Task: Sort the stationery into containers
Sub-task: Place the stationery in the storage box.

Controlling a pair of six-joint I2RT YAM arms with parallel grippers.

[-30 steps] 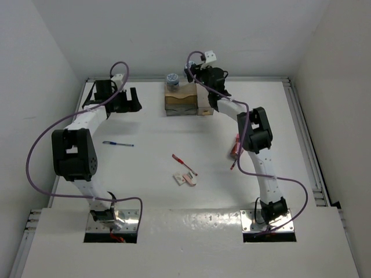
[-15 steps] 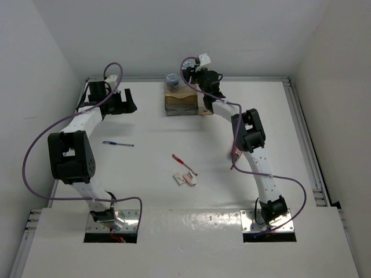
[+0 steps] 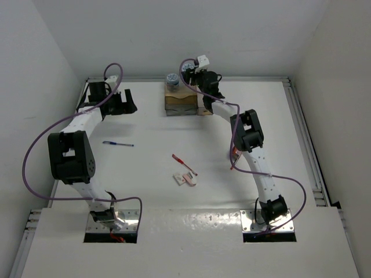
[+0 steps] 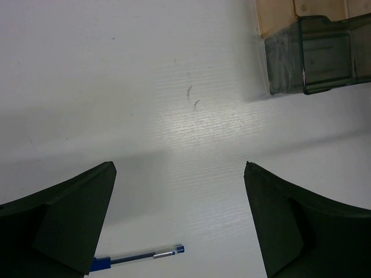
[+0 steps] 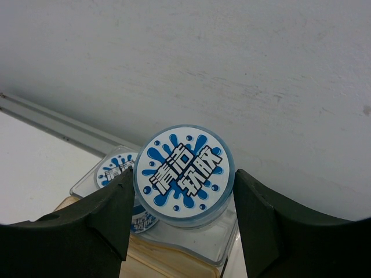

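Right claw (image 5: 184, 188): closed on the held roll (image 5: 184, 168), which is gripped by its rim between the two dark fingers (image 5: 93, 223), its printed blue-and-white face turned to the wrist camera.
Held roll position: carried in the air over the far end of the organiser (image 5: 191, 240), close to the back wall; in the top view it is seen just right of the stowed roll (image 3: 172, 79).
Stowed roll position: seated at the organiser's far left end, just beside and lower than the held roll; whether the two touch cannot be told.
Left claw (image 4: 179, 168): spread wide with nothing between its fingers, held above the bare table (image 4: 116, 87), well left of the organiser.
Blue pen (image 4: 137, 256): laid flat on the table, near the left claw and apart from both fingers.
Red pen (image 3: 184, 164): laid at a slant near the table's middle.
Erasers (image 3: 185, 179): set together just nearer than the red pen.
Red item (image 3: 233, 164): seen beside the right arm, partly hidden; its kind cannot be told.
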